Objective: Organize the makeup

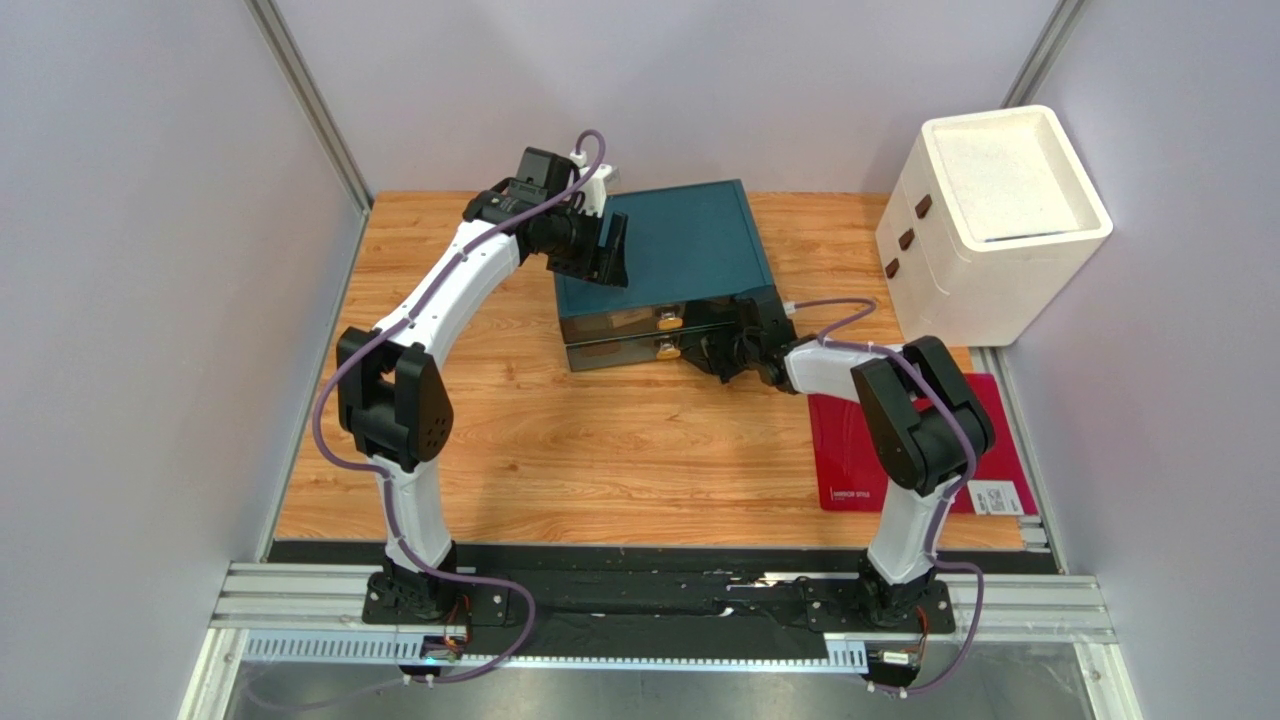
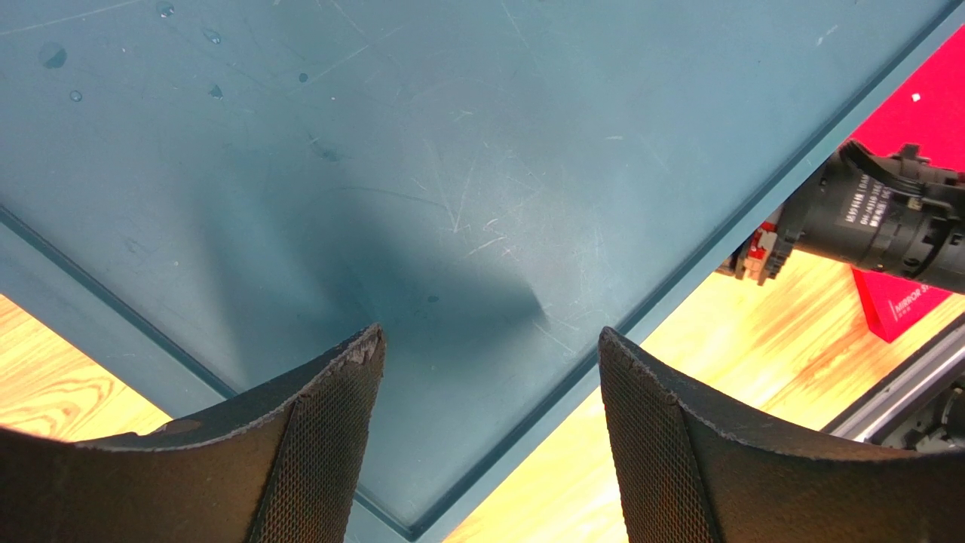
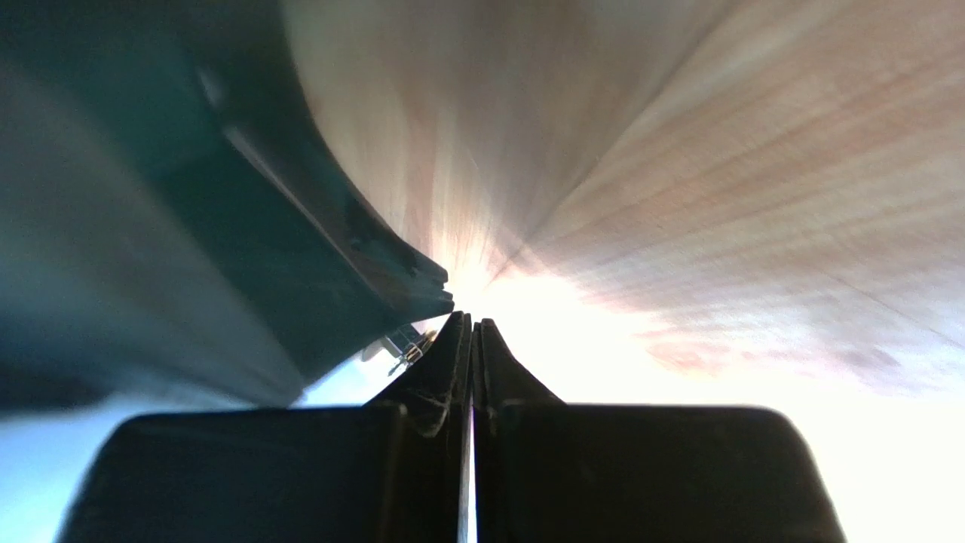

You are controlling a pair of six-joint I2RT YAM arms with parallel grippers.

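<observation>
Currently the left gripper hangs over the top panel of the teal box, near its left edge, fingers spread wide with nothing between them; the left wrist view shows only scratched teal surface under the gap, whether the pads touch it cannot be told. Right gripper is at the front face of the box, right side, low and close to the two stacked clear drawers, each with a small gold knob. Its fingers are pressed together, just a thin slit, nothing seen clamped in them. Right wrist view is heavily blurred: dark teal mass on the left, wood grain on the right, a tiny metallic bit just left of the fingertips, can't tell what it is. Makeup itself can't be made out in any view, drawer contents too dark and small to read, so where it lies cannot be told. Red mat lies flat at the right of the wooden table, partly under the right arm's elbow. White drawer cabinet sits at the far right corner, well apart from both grippers
</observation>
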